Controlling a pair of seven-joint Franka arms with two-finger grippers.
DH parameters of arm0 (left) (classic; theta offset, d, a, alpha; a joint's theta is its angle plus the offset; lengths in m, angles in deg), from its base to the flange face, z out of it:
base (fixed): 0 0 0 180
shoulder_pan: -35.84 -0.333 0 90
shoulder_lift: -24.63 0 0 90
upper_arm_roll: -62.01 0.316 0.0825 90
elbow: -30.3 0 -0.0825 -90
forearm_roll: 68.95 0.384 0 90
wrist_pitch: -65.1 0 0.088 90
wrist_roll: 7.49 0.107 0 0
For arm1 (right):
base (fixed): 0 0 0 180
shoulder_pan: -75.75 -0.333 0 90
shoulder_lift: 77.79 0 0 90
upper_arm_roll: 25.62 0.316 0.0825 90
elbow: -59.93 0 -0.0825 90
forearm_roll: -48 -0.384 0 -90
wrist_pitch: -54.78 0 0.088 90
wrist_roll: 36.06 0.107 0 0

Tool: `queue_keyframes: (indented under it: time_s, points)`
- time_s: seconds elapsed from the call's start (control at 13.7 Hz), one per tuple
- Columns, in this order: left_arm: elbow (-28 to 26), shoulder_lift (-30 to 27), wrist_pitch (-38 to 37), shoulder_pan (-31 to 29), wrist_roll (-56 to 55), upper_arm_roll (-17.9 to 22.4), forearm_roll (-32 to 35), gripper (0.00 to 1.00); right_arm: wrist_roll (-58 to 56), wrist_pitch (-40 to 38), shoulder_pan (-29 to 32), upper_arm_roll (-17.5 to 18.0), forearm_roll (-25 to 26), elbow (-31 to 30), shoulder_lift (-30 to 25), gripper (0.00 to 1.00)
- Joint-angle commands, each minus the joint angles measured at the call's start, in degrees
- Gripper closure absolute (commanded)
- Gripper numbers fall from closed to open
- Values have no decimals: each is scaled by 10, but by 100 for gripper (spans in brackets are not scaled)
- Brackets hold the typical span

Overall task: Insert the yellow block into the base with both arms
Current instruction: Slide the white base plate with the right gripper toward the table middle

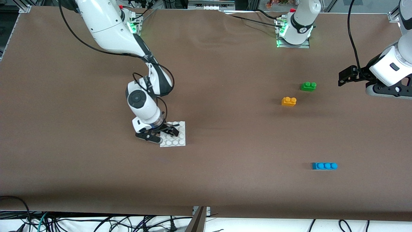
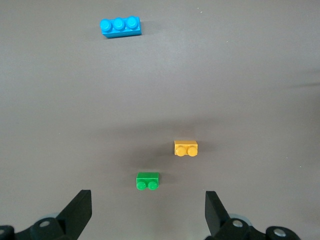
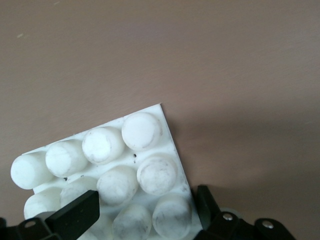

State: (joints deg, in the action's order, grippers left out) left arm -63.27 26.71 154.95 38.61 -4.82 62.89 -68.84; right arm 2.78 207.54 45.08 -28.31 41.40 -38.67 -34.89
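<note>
The yellow block (image 1: 288,101) lies on the brown table toward the left arm's end; it also shows in the left wrist view (image 2: 186,148). The white studded base (image 1: 178,140) lies flat toward the right arm's end. My right gripper (image 1: 164,132) is down on the base, open. In the right wrist view (image 3: 142,210) one finger sits over the studs (image 3: 150,172) and the other just off the plate's edge. My left gripper (image 1: 342,79) hangs open and empty over the table at the left arm's end (image 2: 148,210).
A green two-stud brick (image 1: 308,86) lies just farther from the front camera than the yellow block, also in the left wrist view (image 2: 148,181). A blue three-stud brick (image 1: 324,166) lies nearer the front camera (image 2: 120,26).
</note>
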Motion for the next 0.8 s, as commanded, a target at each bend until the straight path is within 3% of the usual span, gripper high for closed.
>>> queue_keyframes:
  time_s: [0.0, 0.51, 0.73]
  points:
    - [4, -5, -10, -3, 13, 0, 0, 0, 16, 0, -23, -5, -3, 27, 29, 13]
    - [4, -5, -10, -3, 13, -1, 0, 0, 106, -2, -77, -6, -3, 111, 83, 13]
    - [5, -5, -9, -3, 10, -1, -2, 0, 147, -3, -112, -21, -4, 138, 101, 13]
